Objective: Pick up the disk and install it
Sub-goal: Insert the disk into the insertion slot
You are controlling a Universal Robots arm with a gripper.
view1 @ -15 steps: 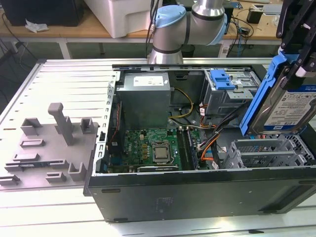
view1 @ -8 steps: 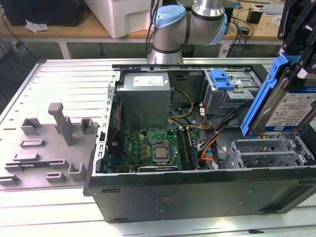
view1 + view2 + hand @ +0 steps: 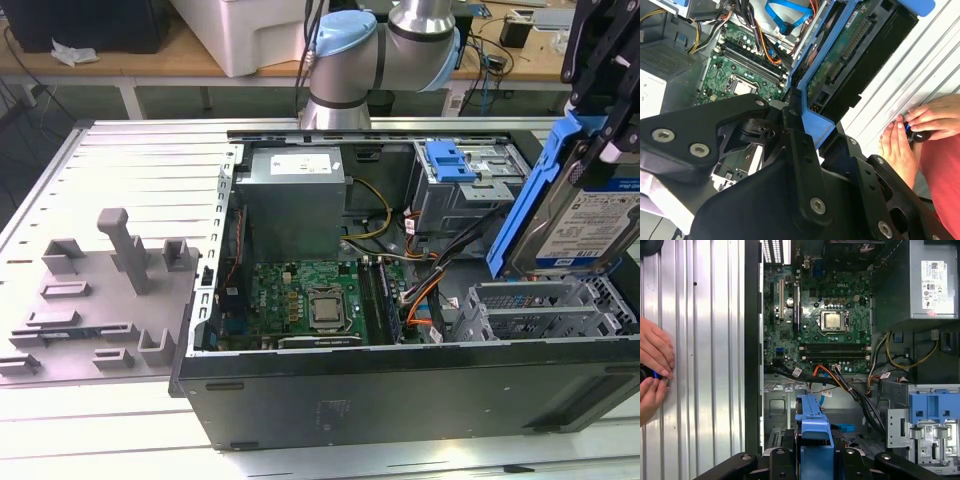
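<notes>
In the exterior view the disk (image 3: pixel 592 222), a silver drive with a white-and-blue label in a blue carrier bracket (image 3: pixel 535 195), hangs tilted on edge above the silver drive bay (image 3: pixel 540 312) at the right end of the open computer case (image 3: pixel 400 400). My gripper (image 3: pixel 603 125) comes down from above and is shut on the disk's upper end. In the second wrist view the disk's green circuit-board underside (image 3: pixel 847 47) runs away from the black fingers (image 3: pixel 797 125). In the first wrist view the bracket's blue edge (image 3: pixel 813 427) sits between the jaws.
Inside the case are the motherboard (image 3: pixel 310 295), the grey power supply box (image 3: pixel 293 195), orange and black cables (image 3: pixel 425 285) and a drive cage with a blue tab (image 3: pixel 450 160). A person's hands (image 3: pixel 652 365) rest on the ribbed table beside the case. A grey fixture (image 3: pixel 100 290) lies at the exterior view's left.
</notes>
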